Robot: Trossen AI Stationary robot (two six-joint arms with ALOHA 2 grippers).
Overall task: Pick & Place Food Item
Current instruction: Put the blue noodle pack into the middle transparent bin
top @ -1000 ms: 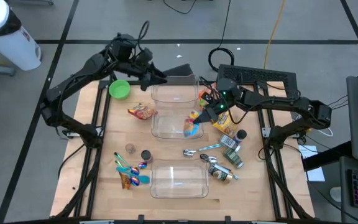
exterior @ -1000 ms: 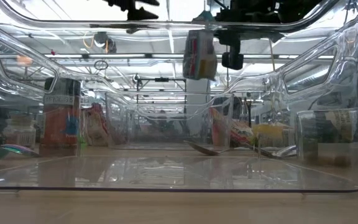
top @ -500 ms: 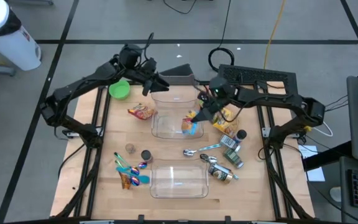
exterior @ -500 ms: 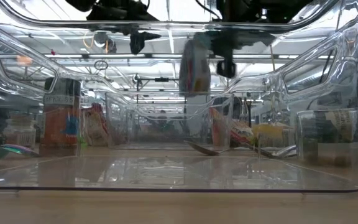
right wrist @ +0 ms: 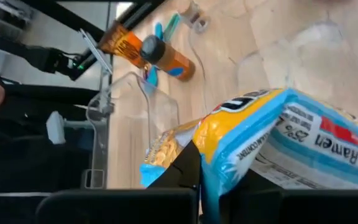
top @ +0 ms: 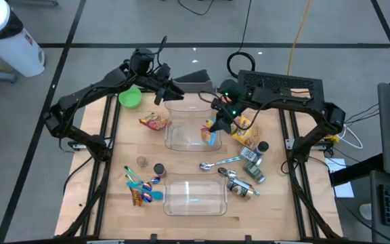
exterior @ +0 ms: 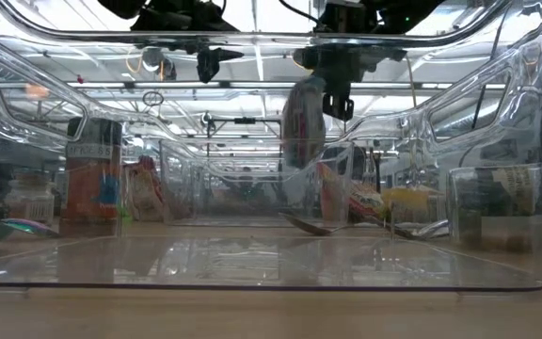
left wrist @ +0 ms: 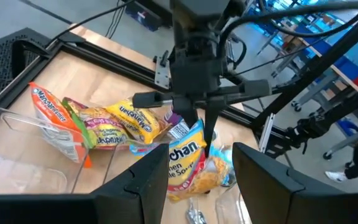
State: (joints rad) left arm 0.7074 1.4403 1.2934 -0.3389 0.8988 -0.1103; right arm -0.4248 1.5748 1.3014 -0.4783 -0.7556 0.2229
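Right gripper (top: 213, 126) clamped on ramen packet (top: 210, 134), hanging over middle clear bin (top: 181, 139); lower inside walls before release. Left gripper (top: 169, 88) parted, empty, near table's far edge

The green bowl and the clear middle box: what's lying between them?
An orange-red snack packet lies on the wooden table between the green bowl and the clear plastic box, seen in the high view.

Ramen packet (top: 210, 132) seemingly above middle bin (top: 191, 136)
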